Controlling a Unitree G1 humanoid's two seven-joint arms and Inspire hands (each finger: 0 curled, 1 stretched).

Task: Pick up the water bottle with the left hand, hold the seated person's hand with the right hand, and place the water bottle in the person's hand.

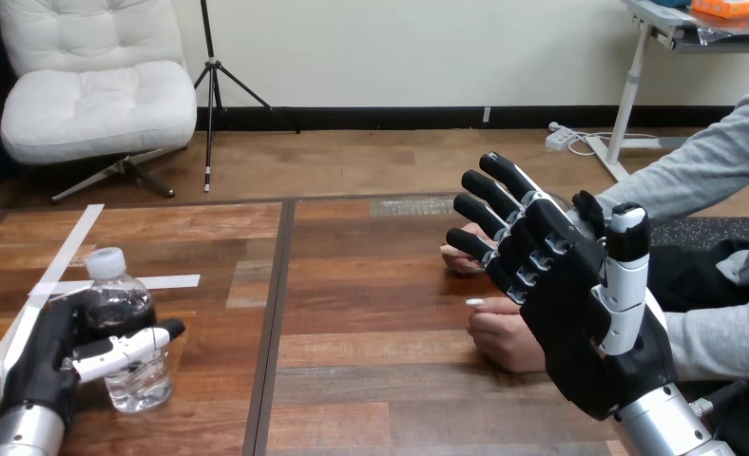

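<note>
A clear water bottle [139, 382] with a white cap stands upright at the table's near left. My left hand [43, 366] is closing on it, with the thumb lying across its front and the fingers curled behind. At the right, my right hand [580, 318] is raised above the table, open, its fingers straight and pointing up and left. Just behind those fingers lies one of the person's hands [458, 258], partly hidden. The person's nearer hand [504, 337] rests as a loose fist on the table, beside my right palm. I cannot tell whether my right hand touches either of them.
White tape strips [67, 255] cross the table's left part near the bottle. A dark seam [278, 313] splits the wooden table down the middle. The person's grey sleeves [713, 171] come in from the right edge.
</note>
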